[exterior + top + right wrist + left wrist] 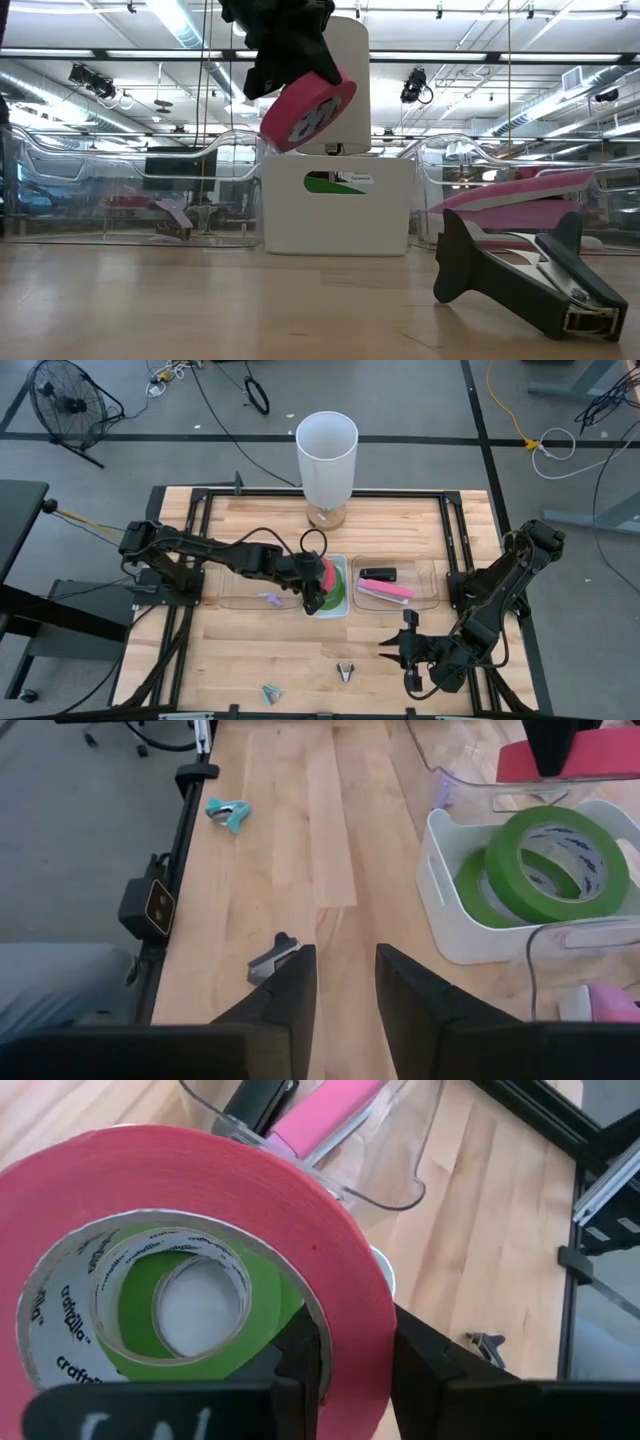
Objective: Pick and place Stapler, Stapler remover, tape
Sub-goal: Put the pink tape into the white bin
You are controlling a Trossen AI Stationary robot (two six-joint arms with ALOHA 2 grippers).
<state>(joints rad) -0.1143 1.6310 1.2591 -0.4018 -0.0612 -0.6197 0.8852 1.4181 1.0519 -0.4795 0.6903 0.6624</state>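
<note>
My left gripper (316, 586) is shut on the pinkish red tape roll (327, 572), held tilted above the white bin (340, 608). Two green tape rolls (545, 850) lie in that bin, one leaning on the other. They also show through the red roll's open centre in the left wrist view (190, 1295). A black stapler (378, 573) and a pink stapler (386, 591) lie in the right clear tray (430, 575). A grey stapler remover (346, 672) lies on the table near the front. My right gripper (400, 643) is open and empty just right of it. My left gripper pinches the red roll's wall (350, 1350), with one finger (300, 1355) inside the open centre and the other (430, 1375) outside. The gripper comes from above (285, 40). The roll (308, 110) hangs tilted below it, lifted clear of the bin.
A tall white cylinder (327, 455) stands at the table's far edge behind the bin. A purple remover (270, 599) lies in the left clear tray. A teal remover (271, 692) lies by the front edge. Bare wood shows between the trays and the front edge.
</note>
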